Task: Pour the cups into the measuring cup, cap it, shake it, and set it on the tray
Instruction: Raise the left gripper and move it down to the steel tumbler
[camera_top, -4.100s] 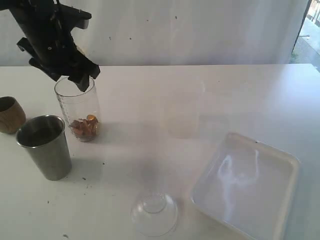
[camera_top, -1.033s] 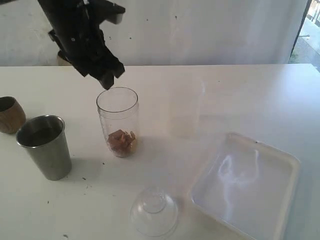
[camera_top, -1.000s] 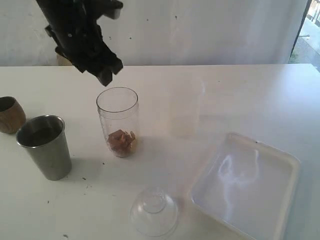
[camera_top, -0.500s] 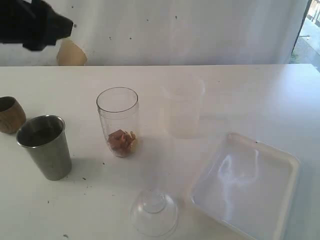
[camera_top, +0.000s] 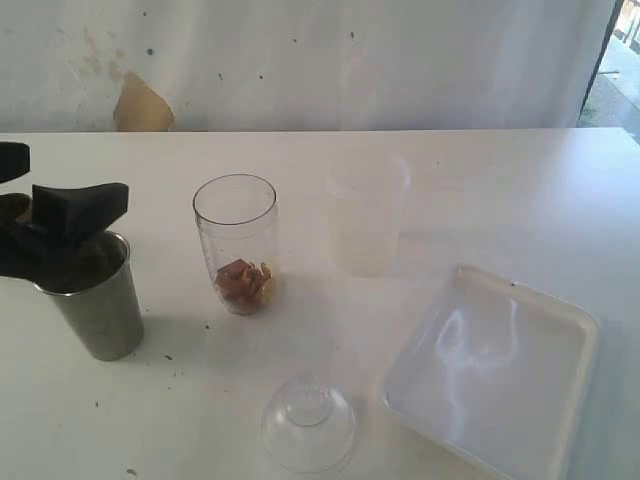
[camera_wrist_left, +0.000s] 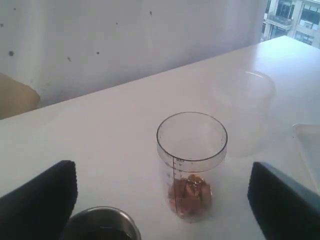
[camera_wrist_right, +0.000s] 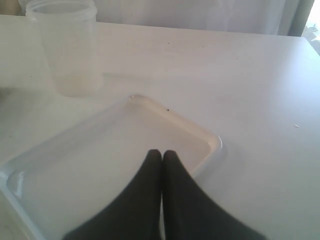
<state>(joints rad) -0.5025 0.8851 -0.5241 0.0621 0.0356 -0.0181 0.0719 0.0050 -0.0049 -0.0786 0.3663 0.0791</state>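
Observation:
The measuring cup (camera_top: 235, 245) stands upright with brown pieces at its bottom, seen also in the left wrist view (camera_wrist_left: 191, 165). My left gripper (camera_top: 72, 180) is open and empty at the far left, hanging just above the steel tumbler (camera_top: 100, 315), apart from the measuring cup. In the left wrist view its fingers (camera_wrist_left: 45, 200) stand wide, and the tumbler's rim (camera_wrist_left: 100, 222) shows below. The wooden cup is partly hidden behind that gripper. The frosted cup (camera_top: 365, 215) stands right of the measuring cup. My right gripper (camera_wrist_right: 161, 152) is shut and empty over the tray (camera_wrist_right: 210, 137).
A clear dome lid (camera_top: 308, 420) lies near the front edge, left of the white tray (camera_top: 575, 330). The frosted cup (camera_wrist_right: 67, 47) stands beyond the tray's far corner. A white wall runs along the back of the table.
My left gripper lifted off the measuring cup, swung left and came down over the steel tumbler, its jaws spreading wider. The measuring cup stands where it was set. The right gripper is unmoved.

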